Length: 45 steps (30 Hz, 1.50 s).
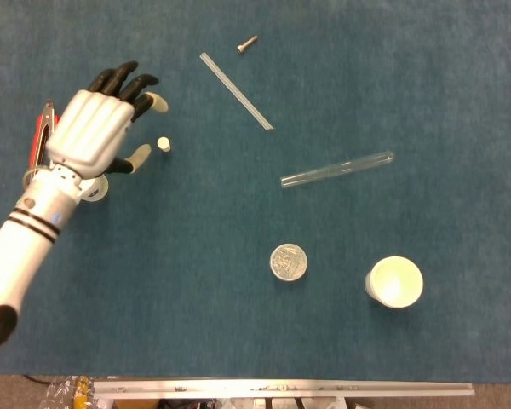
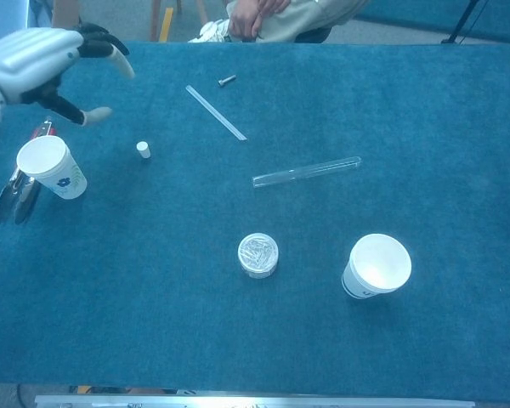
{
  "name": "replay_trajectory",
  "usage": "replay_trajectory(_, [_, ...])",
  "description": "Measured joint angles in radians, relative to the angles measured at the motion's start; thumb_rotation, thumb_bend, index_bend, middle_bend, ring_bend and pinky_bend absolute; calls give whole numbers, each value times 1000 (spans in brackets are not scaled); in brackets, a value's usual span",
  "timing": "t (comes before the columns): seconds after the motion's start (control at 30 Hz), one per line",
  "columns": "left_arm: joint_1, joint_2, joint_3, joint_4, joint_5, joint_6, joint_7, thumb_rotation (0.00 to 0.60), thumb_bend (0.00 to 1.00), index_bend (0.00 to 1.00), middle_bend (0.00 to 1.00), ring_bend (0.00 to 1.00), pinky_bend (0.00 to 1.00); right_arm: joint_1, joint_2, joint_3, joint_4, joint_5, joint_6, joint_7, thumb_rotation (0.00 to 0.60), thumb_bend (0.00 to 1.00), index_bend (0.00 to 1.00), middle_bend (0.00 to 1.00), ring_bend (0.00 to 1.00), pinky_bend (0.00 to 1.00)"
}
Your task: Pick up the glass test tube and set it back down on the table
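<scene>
Test tube [image 1: 336, 169] untouched on table [image 1: 341, 68]; left hand [image 1: 94, 128] fingers spread, empty | right fingers: cannot tell; head view only

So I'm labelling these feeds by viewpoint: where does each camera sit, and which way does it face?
Head view: high above the table, looking almost straight down; shows the left hand and its forearm over the paper cup near the tongs.
Chest view: lower, at the table's near edge, facing across to the far side; only the left hand enters at top left.
Both share the test tube, lying untouched.
</scene>
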Motion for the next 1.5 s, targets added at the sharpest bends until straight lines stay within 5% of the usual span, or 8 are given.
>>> replay_trajectory(0.73, [-117, -224, 64, 261, -226, -69, 183, 600, 322, 401, 133, 0, 58, 2, -16, -10, 54, 19, -14, 56, 600, 309, 267, 111, 0, 156])
replay_trajectory(1.5, [-165, -339, 86, 398, -281, -109, 181, 600, 321, 401, 112, 0, 59, -8, -14, -17, 78, 16, -1, 84, 600, 307, 267, 111, 0, 156])
